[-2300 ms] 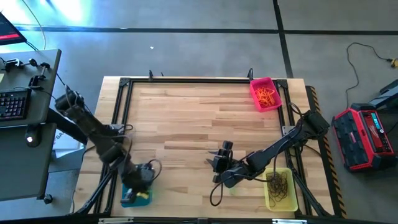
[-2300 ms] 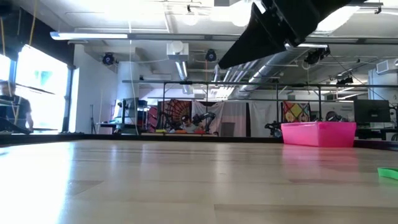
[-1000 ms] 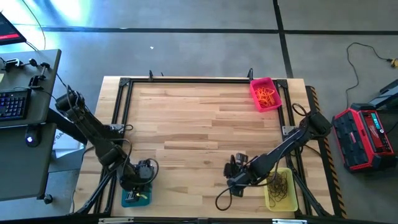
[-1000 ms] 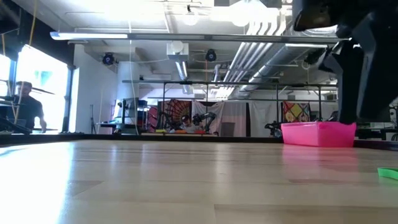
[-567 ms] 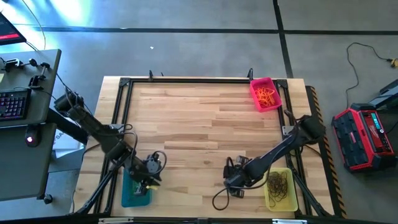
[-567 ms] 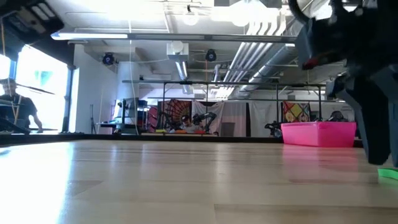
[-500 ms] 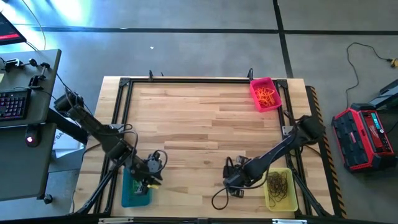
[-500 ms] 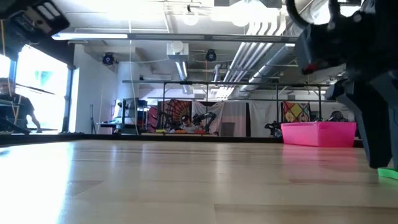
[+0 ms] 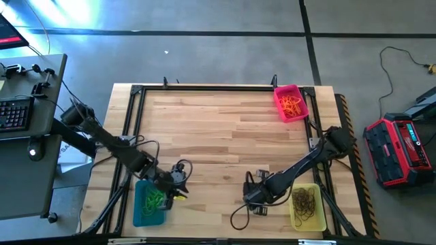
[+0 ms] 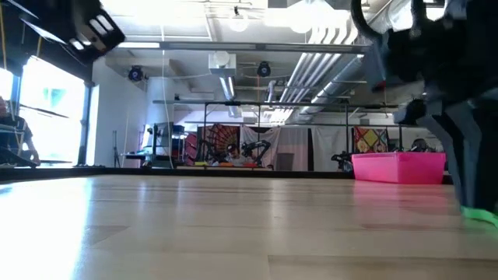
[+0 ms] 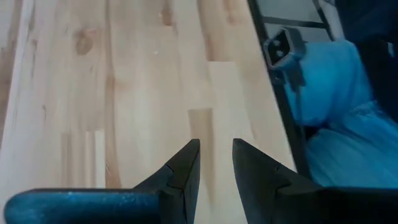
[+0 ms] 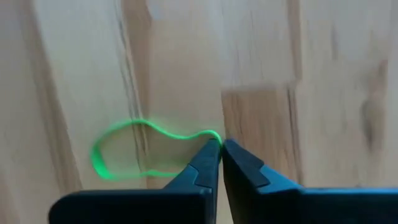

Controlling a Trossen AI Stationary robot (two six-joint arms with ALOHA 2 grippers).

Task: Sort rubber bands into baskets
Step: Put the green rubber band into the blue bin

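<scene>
Nearly sorted: baskets filled, and at five o'clock on the counter (image 9: 218, 136) the right end effector (image 12: 220, 149) pinches shut on the last green band (image 12: 134, 149); left end effector (image 11: 216, 163) part-open, empty

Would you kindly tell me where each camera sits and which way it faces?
High: overhead, straight down; both arms, three baskets.
Low: table height, level towards the room; right arm beside the pink basket.
Left wrist: forward past the open left gripper at bare wood.
Right wrist: right gripper shut on a green band.
Shared: low and right wrist both show that band.
</scene>
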